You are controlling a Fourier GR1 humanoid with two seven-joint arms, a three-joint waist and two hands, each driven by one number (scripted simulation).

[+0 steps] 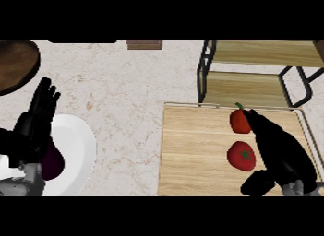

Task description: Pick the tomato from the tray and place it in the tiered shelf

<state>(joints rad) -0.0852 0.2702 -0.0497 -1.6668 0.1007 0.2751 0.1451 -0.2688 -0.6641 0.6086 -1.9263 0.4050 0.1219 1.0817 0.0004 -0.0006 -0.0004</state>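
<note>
right hand (281, 152): comes in from the lower right edge and lies over the tray. Its black fingers (260, 122) are straight and close together, pointing to the far side. The thumb (258, 183) stands apart at the near end. It holds nothing.
left hand (29, 131): rests at the left edge above the plate, fingers straight and pointing up, holding nothing.
tomato (242, 156): round and glossy red, with a small dark green star-shaped calyx on top. It lies on the right half of the tray, just left of the right hand. Whether the hand's edge touches its right side cannot be told. It is not yet on the shelf.
tray (191, 152): pale wooden boards with a thin raised rim, on the right part of the counter. It holds the tomato and the red pepper.
plate (79, 143): white, at the near left. It carries a dark purple item (53, 162), partly hidden by the left forearm.
red pepper (239, 121): beyond the tomato, green stem pointing away, with the right fingertips just beside it.
counter (123, 92): pale, marbled.
tiered shelf (260, 85): black metal frame with two wooden levels, standing just past the tray's far rim.
brown round piece (8, 64): dark wood, at the far left corner. Whether it is a bowl or a board cannot be told.
</note>
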